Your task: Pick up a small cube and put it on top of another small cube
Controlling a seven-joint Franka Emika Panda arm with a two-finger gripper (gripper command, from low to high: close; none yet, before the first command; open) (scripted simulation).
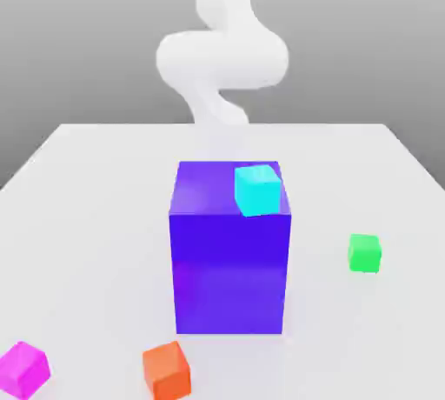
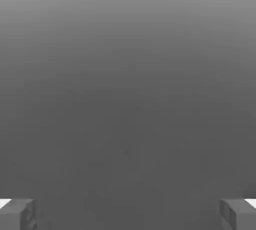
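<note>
"Surface (image 1: 96, 216) first, the biggest thing. What's beyond its far edge?"

"Pale arm (image 1: 222, 59), rising around the middle of that edge in the exterior view."

"Next size down?"

"Big blue-violet block (image 1: 230, 272), standing between the surface's side edges. Its top carries the cyan cube (image 1: 258, 191), by the near corner on the exterior view's right."

"And the other small ones?"

"Green cube (image 1: 364, 254) toward the side edge on the exterior view's right. Orange-red cube (image 1: 167, 372) on the near part of the surface, in front of the block and a bit to the exterior view's left."

"The magenta cube we're after?"

"Magenta cube (image 1: 23, 370) is on the near part too, farther toward the exterior view's left, apart from the orange-red one and turned at an angle."

"How are the fingers (image 2: 16, 215)?"

"Spread wide in the hand view, well apart from each other, with plain grey between them. They're empty."
</note>
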